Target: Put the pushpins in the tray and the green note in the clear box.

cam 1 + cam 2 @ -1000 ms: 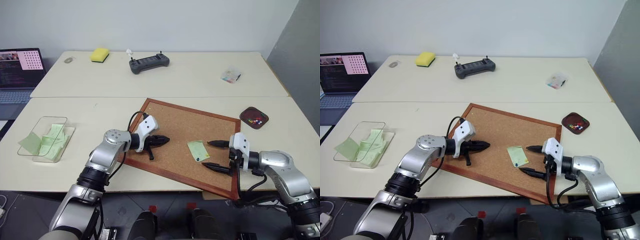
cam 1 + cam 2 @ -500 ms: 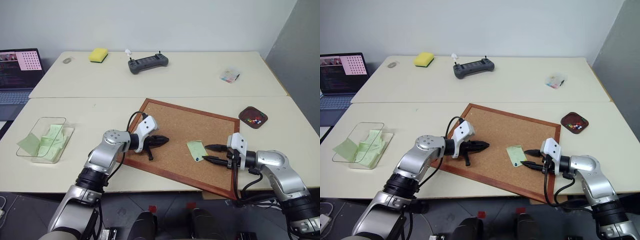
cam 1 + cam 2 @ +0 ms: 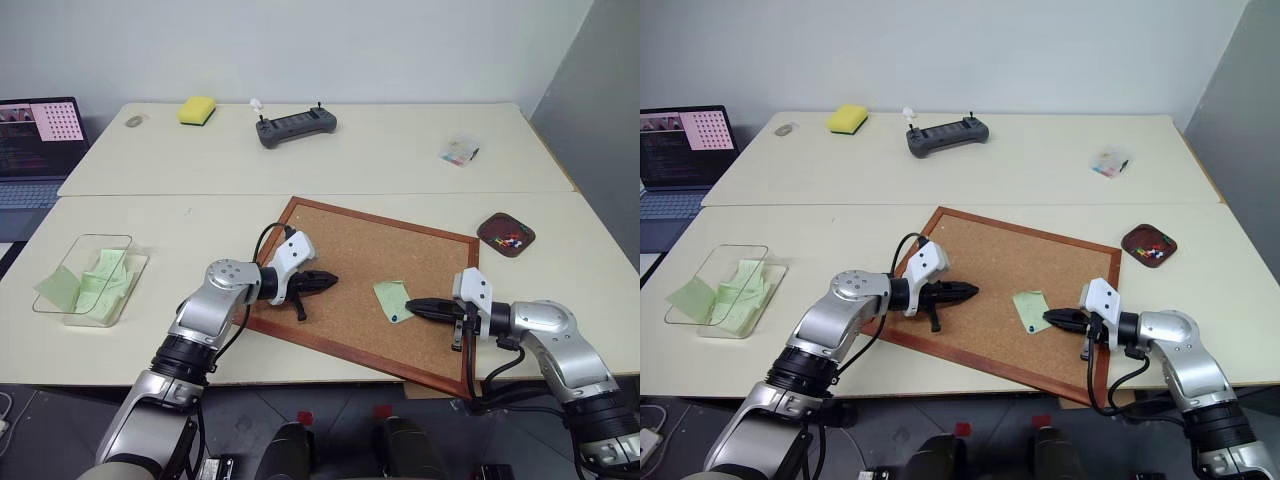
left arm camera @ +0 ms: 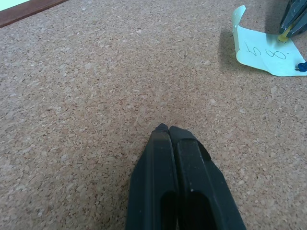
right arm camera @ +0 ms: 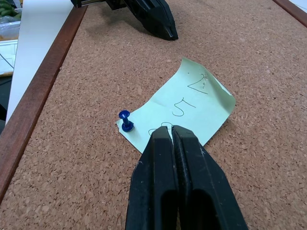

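The right gripper is closed at the near edge of the green note, a yellow pushpin held between its fingertips; the left gripper is pressed shut on the corkboard. One blue pushpin remains pinned; tray and clear box await.

The green note is pale green with dark handwritten marks; its pushpin is blue. The corkboard is speckled tan (red-brown frame). The tray is dark brown, the sponge yellow.
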